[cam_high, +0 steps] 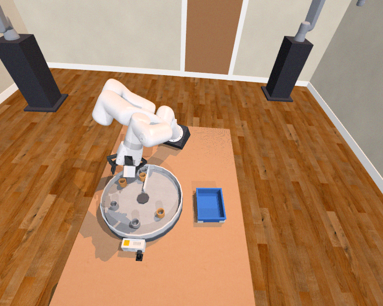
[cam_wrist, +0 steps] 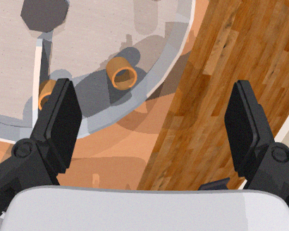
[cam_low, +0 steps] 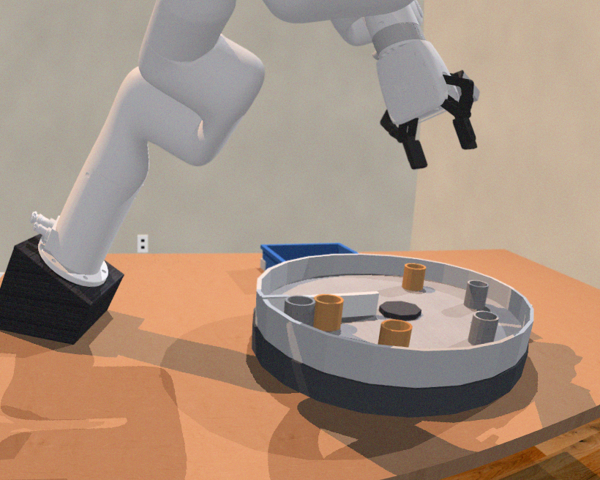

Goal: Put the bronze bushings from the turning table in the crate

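Bronze bushings are standing upright on the turning table (cam_high: 179, 198) (cam_low: 415, 367) (cam_wrist: 183, 32), three in all, outside the crate (cam_high: 211, 219) (cam_low: 310, 245). One bronze bushing (cam_high: 159, 211) (cam_low: 414, 276) is standing on the side toward the crate. A second bronze bushing (cam_high: 142, 177) (cam_low: 328, 312) (cam_wrist: 46, 94) is standing near the vane (cam_high: 146, 178) (cam_low: 357, 305) (cam_wrist: 38, 81), with a steel bushing (cam_high: 143, 169) (cam_low: 300, 307) just beside it. The third bronze bushing (cam_high: 122, 182) (cam_low: 395, 334) (cam_wrist: 122, 75) is standing near the wall, farther from the vane. Two more steel bushings are occupying the side away from the arm's base: one steel bushing (cam_high: 134, 221) (cam_low: 476, 295) near the white box (cam_high: 133, 245), the other steel bushing (cam_high: 114, 204) (cam_low: 484, 328) farther from the crate. The gripper (cam_high: 126, 170) (cam_low: 444, 156) (cam_wrist: 153, 97) is hovering above the turning table's edge, tilting, with its fingers spreading wide apart, released and grasping nothing. In the wrist view, one finger is partly covering the bushing near the vane, while the third bronze bushing is showing between the fingers, well beyond their tips. The hub (cam_high: 143, 198) (cam_low: 400, 309) (cam_wrist: 44, 14) is sitting mid-table, and the crate is resting apart from the turning table.
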Controlling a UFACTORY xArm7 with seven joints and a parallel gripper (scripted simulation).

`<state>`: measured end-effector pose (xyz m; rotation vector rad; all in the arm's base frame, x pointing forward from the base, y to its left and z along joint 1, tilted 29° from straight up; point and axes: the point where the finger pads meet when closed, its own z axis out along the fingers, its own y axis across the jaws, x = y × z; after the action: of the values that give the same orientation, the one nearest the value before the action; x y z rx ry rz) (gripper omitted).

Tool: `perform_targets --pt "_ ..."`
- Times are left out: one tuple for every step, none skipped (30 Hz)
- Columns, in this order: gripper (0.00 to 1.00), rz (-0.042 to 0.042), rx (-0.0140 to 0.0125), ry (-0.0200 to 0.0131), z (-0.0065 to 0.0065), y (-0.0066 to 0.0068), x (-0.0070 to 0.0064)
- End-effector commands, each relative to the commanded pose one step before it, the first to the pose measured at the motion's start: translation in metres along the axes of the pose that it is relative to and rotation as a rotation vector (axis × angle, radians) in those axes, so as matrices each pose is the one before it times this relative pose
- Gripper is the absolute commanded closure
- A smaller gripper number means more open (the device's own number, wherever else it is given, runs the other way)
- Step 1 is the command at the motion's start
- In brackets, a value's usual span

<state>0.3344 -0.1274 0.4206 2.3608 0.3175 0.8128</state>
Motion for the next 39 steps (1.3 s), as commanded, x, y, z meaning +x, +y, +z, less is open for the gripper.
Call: perform_targets --pt "0.0 0.01385 0.00846 0.00136 -0.00048 -0.00095 -0.00563" --pt "0.0 0.0 0.0 0.0 0.0 0.0 0.0" --pt "0.0 0.0 0.0 0.0 0.0 0.0 0.0" --pt "0.0 0.0 0.0 0.0 0.0 0.0 0.0" --pt "0.0 0.0 0.0 0.0 0.0 0.0 0.0" --pt "0.0 0.0 0.0 0.0 0.0 0.0 0.0" --pt "0.0 0.0 0.0 0.0 0.0 0.0 0.0" --pt "0.0 0.0 0.0 0.0 0.0 0.0 0.0" --pt "0.0 0.0 0.0 0.0 0.0 0.0 0.0" --pt "0.0 0.05644 0.04892 -0.0299 0.00452 -0.00576 -0.02143" --pt "0.0 0.04986 0.04765 -0.02695 0.0049 -0.00588 -0.01907" --pt "0.0 0.0 0.0 0.0 0.0 0.0 0.0" --pt "0.0 0.0 0.0 0.0 0.0 0.0 0.0" --pt "0.0 0.0 0.0 0.0 0.0 0.0 0.0" --pt "0.0 0.0 0.0 0.0 0.0 0.0 0.0" --pt "0.0 0.0 0.0 0.0 0.0 0.0 0.0" --pt "0.0 0.0 0.0 0.0 0.0 0.0 0.0" --pt "0.0 0.0 0.0 0.0 0.0 0.0 0.0" --pt "0.0 0.0 0.0 0.0 0.0 0.0 0.0" --pt "0.0 0.0 0.0 0.0 0.0 0.0 0.0" --pt "0.0 0.0 0.0 0.0 0.0 0.0 0.0" --pt "0.0 0.0 0.0 0.0 0.0 0.0 0.0" --pt "0.0 0.0434 0.04545 -0.0243 0.00507 -0.00582 -0.01683" --pt "0.0 0.0 0.0 0.0 0.0 0.0 0.0" --pt "0.0 0.0 0.0 0.0 0.0 0.0 0.0" --pt "0.0 0.0 0.0 0.0 0.0 0.0 0.0" --pt "0.0 0.0 0.0 0.0 0.0 0.0 0.0" --pt "0.0 0.0 0.0 0.0 0.0 0.0 0.0" --pt "0.0 0.0 0.0 0.0 0.0 0.0 0.0" --pt "0.0 0.0 0.0 0.0 0.0 0.0 0.0" --pt "0.0 0.0 0.0 0.0 0.0 0.0 0.0" --pt "0.0 0.0 0.0 0.0 0.0 0.0 0.0" --pt "0.0 0.03724 0.04246 -0.02182 0.00504 -0.0056 -0.0147" --pt "0.0 0.0315 0.03882 -0.01945 0.00485 -0.00525 -0.01271" --pt "0.0 0.0 0.0 0.0 0.0 0.0 0.0" --pt "0.0 0.0 0.0 0.0 0.0 0.0 0.0" --pt "0.0 0.0 0.0 0.0 0.0 0.0 0.0" --pt "0.0 0.0 0.0 0.0 0.0 0.0 0.0" --pt "0.0 0.0 0.0 0.0 0.0 0.0 0.0"
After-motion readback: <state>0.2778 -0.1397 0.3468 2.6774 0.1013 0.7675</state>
